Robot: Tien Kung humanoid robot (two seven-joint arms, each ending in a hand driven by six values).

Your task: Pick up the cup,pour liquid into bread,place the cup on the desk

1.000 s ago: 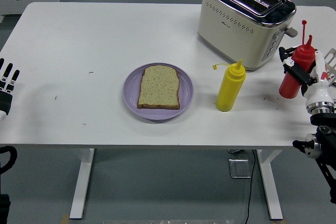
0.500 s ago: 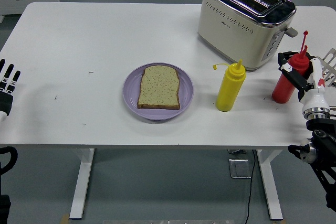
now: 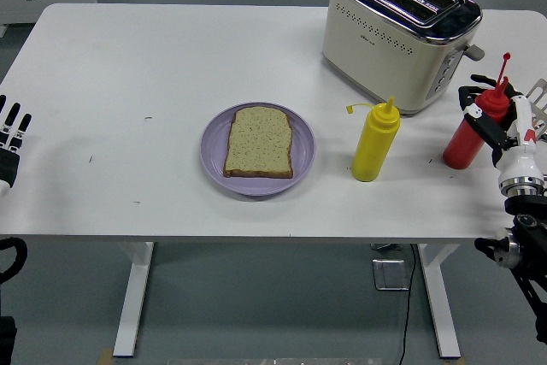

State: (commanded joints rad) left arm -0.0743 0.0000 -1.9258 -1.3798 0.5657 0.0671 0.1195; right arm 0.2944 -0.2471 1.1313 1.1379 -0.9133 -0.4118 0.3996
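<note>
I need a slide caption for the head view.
Right hand grips red bottle beside toaster; bread waits.

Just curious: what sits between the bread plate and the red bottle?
In the head view, a yellow bottle stands upright between the purple plate and red bottle.

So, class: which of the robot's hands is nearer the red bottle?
Right. The right hand is at the red bottle; the left hand rests at the table's opposite edge.
</note>
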